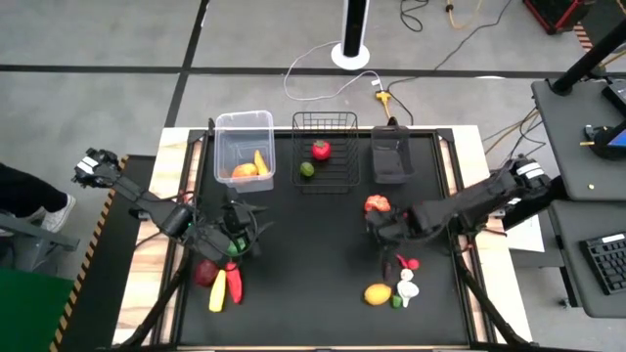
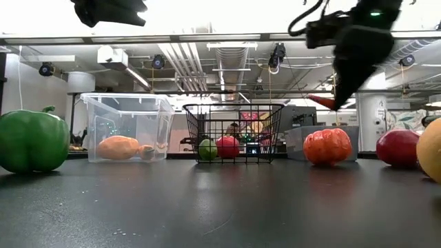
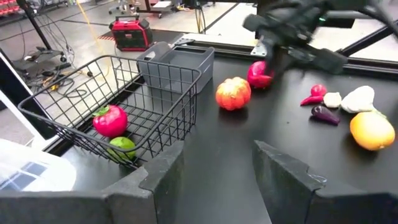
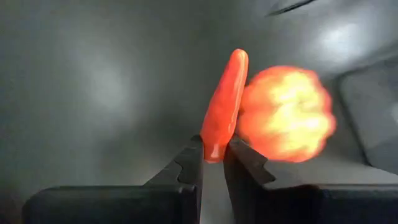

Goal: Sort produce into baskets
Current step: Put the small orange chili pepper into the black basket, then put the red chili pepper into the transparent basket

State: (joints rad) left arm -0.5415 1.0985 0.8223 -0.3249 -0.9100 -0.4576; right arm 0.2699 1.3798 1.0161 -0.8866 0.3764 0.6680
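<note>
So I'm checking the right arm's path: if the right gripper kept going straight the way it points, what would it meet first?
Probably the orange tomato-like fruit. The right gripper, shut on a red chili pepper, points just beside it, with the dark bin beyond. Depth is unclear, so it might pass above the fruit.

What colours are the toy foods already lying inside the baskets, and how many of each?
orange piece, in the clear tub: 1
yellow piece, in the clear tub: 1
red piece, in the wire basket: 1
green piece, in the wire basket: 1
Total: 4
</note>
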